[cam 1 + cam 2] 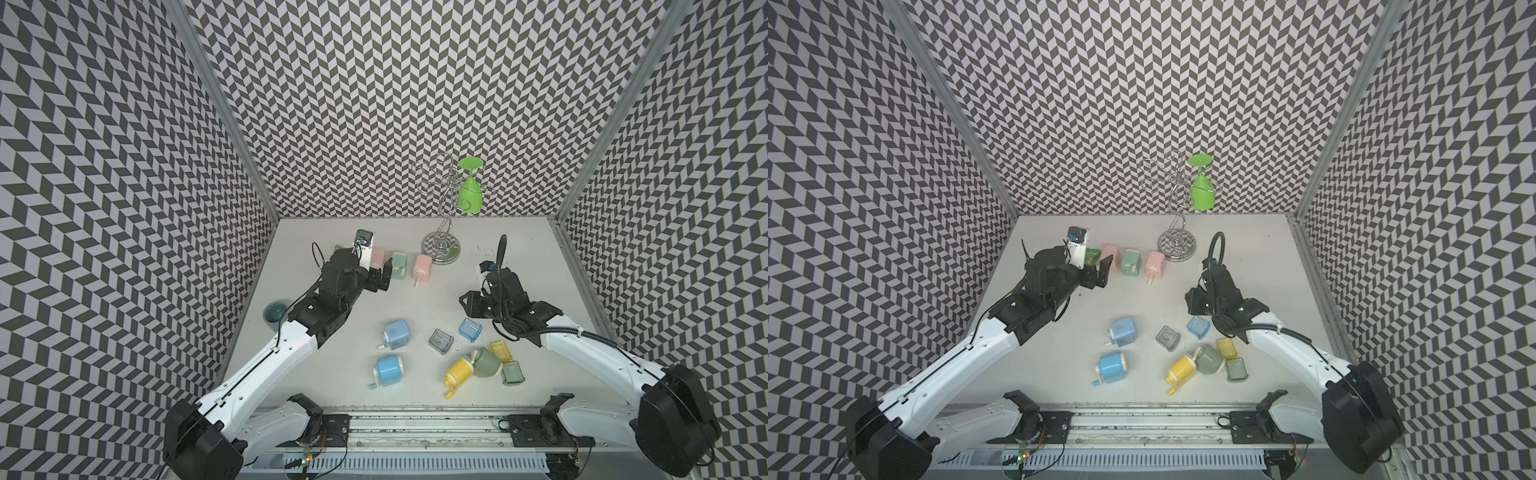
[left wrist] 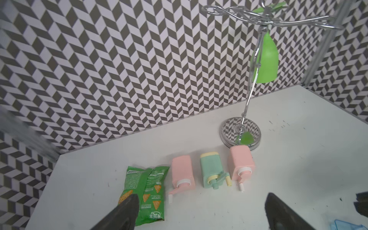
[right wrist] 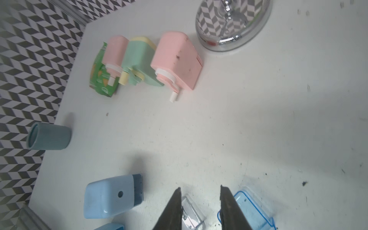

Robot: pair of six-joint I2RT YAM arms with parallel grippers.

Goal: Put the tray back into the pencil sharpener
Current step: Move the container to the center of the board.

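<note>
While your right end effector [image 3: 200, 187] hovers part-open near the clear grey plastic tray [image 3: 193, 213], a skewed descent could shove it away; your left end effector [image 2: 202, 195] gapes empty.

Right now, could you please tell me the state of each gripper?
Left gripper: open wide, holding nothing.
Right gripper: partly open, holding nothing.

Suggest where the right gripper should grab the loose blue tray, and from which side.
Probably from straight above, pinching across its two long side walls. The blue tray seems to lie open side up, so its thin rim is exposed and the walls give flat, parallel faces. The right gripper hangs just beside it, jaws apart and empty. The clear tray sits close, so a sideways approach risks bumping it.
</note>
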